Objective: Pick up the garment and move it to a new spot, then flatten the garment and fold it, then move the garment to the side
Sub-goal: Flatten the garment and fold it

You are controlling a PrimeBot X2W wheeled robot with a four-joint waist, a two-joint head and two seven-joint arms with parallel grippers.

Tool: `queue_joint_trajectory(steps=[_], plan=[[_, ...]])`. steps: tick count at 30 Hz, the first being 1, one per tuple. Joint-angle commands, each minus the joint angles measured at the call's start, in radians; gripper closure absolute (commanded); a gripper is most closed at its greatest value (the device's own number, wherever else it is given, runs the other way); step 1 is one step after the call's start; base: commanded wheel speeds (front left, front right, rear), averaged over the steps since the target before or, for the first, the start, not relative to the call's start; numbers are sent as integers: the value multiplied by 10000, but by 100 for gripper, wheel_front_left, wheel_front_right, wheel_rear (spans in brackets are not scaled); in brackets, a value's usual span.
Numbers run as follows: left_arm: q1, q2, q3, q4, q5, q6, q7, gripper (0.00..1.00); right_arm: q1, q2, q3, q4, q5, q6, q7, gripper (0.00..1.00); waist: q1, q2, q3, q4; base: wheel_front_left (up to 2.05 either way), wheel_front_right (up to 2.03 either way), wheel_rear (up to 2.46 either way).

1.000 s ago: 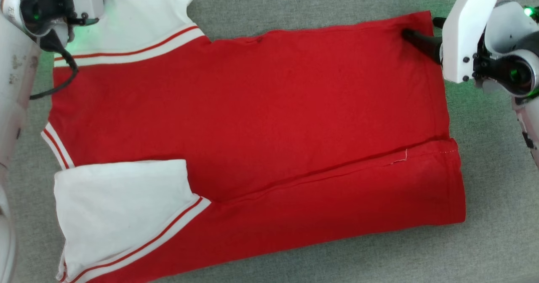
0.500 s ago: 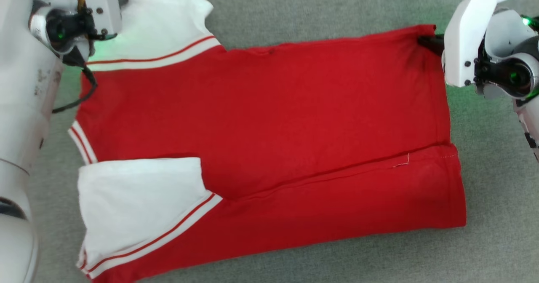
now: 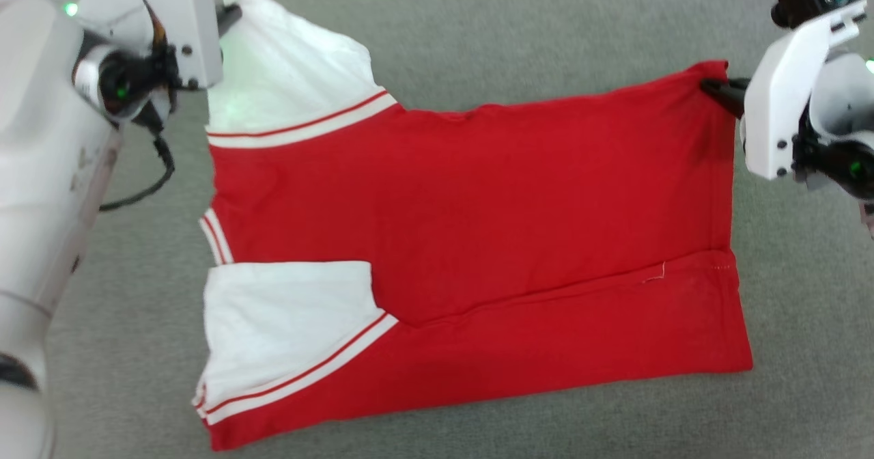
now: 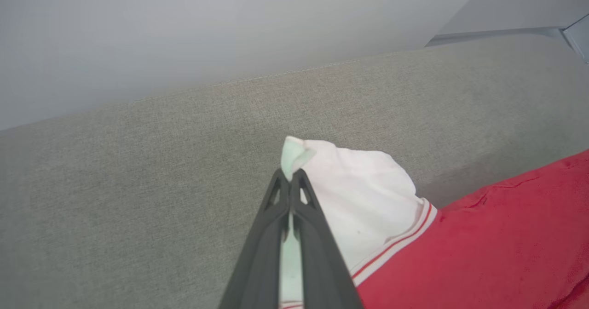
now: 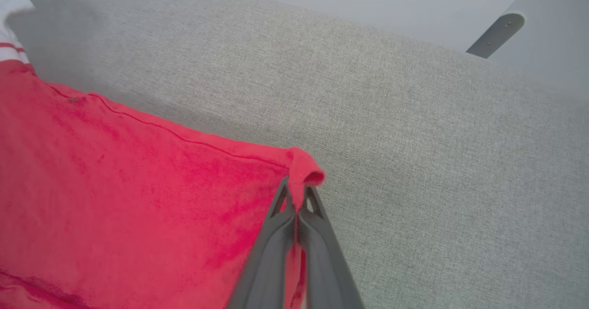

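The garment (image 3: 478, 213), a red shirt with white sleeves and red-striped trim, lies spread on the grey surface with its near long edge folded over. At the far left, my left gripper (image 3: 231, 14) is shut on the tip of the far white sleeve (image 3: 287, 76). The left wrist view has that gripper (image 4: 290, 176) pinching the sleeve's corner (image 4: 349, 185). My right gripper (image 3: 710, 89) is shut on the garment's far right hem corner. Seen from the right wrist, this gripper (image 5: 297, 194) clamps a small red fold of the garment (image 5: 138, 185).
The grey fabric surface (image 3: 546, 29) extends around the garment, with open room beyond its far edge and to the right. A pale wall and a metal bracket (image 5: 497, 33) lie past the surface's far edge.
The right gripper has closed on the hem corner. Both grippers have lifted their corners, and the head camera has shifted, so the garment sits more to the right in the picture.
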Motion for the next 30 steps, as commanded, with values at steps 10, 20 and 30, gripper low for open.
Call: queue_joint_trajectory(steps=[10,20,30], plan=[[1759,1219,-469,-2370,-263,174,115,100,1604,-1099,304,-1262,568,-11,-382,100,0,0,-1744,886,0,0,0],[4385,2943,-537,-6605,-814,2334,849,100,3811,-1865,-568,-2510,863,-11,-78,100,0,0,-2325,1027,0,0,0],[6757,3969,-572,-9596,-1455,4152,720,100,5890,-1507,-1984,-3294,594,-11,631,100,0,0,-2218,924,0,0,0]])
